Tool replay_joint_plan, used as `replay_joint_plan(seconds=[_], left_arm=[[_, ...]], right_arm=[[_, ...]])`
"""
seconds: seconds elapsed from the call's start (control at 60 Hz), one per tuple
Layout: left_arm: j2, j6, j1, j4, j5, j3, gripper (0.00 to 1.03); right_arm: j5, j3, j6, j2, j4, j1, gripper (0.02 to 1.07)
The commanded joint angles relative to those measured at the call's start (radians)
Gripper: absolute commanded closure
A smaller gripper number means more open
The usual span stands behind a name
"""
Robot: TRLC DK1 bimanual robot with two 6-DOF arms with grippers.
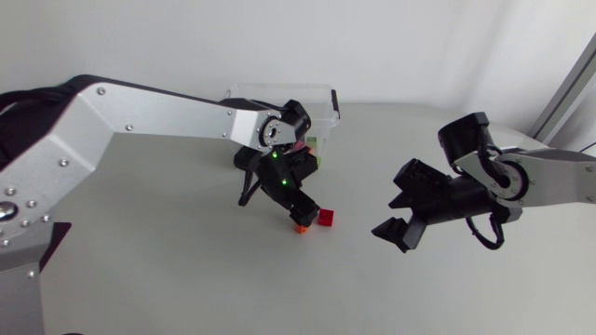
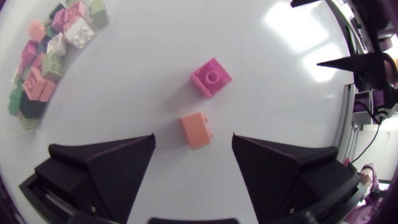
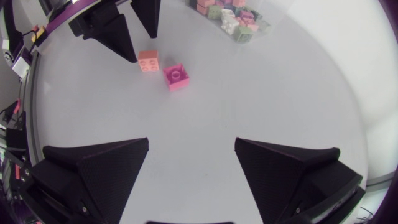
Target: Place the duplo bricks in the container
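Observation:
An orange duplo brick lies on the white table between the spread fingers of my left gripper, and neither finger touches it. Just ahead of it sits a pink brick. From above, the left gripper points down over the orange brick, with the pink brick beside it. The clear container stands behind the left arm and holds several bricks. My right gripper hovers open and empty to the right of the bricks, which lie well ahead of it in its wrist view: orange brick, pink brick.
The left arm's silver link crosses the table's back left in front of the container. Bare table surface lies along the front and between the two grippers.

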State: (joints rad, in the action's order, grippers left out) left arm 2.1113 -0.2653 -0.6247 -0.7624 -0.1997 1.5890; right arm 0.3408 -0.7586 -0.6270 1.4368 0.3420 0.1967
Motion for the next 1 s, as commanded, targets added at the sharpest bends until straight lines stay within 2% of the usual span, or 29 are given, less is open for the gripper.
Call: replay_joint_plan(seconds=[0.0,0.167,0.217,0.35,0.6,0.683,0.9,0.983], left_arm=[[0.059,0.043,-0.017,-0.014,0.019,0.048,0.22],[0.101,0.064,-0.024,-0.014,0.059,0.071,0.22],[0.108,0.069,-0.024,-0.014,0.072,0.072,0.30],[0.110,0.086,-0.024,0.002,0.120,0.066,0.34],[0.113,0.101,-0.033,0.011,0.121,0.054,0.50],[0.099,0.100,-0.043,0.049,0.121,0.026,0.58],[0.084,0.055,-0.061,0.107,0.111,-0.020,0.61],[0.092,0.055,-0.061,0.095,0.109,-0.015,0.68]], right_arm=[[0.006,-0.042,-0.033,0.045,0.020,0.020,0.07],[0.006,-0.079,-0.045,0.066,0.028,0.029,0.07],[0.006,-0.084,-0.048,0.066,0.029,0.029,0.07],[0.007,-0.084,-0.056,0.066,0.029,0.029,0.07],[0.007,-0.084,-0.057,0.066,0.029,0.029,0.07],[0.007,-0.082,-0.057,0.065,0.029,0.029,0.07],[0.007,-0.082,-0.051,0.063,0.029,0.035,0.07],[0.007,-0.081,-0.051,0.060,0.032,0.038,0.07]])
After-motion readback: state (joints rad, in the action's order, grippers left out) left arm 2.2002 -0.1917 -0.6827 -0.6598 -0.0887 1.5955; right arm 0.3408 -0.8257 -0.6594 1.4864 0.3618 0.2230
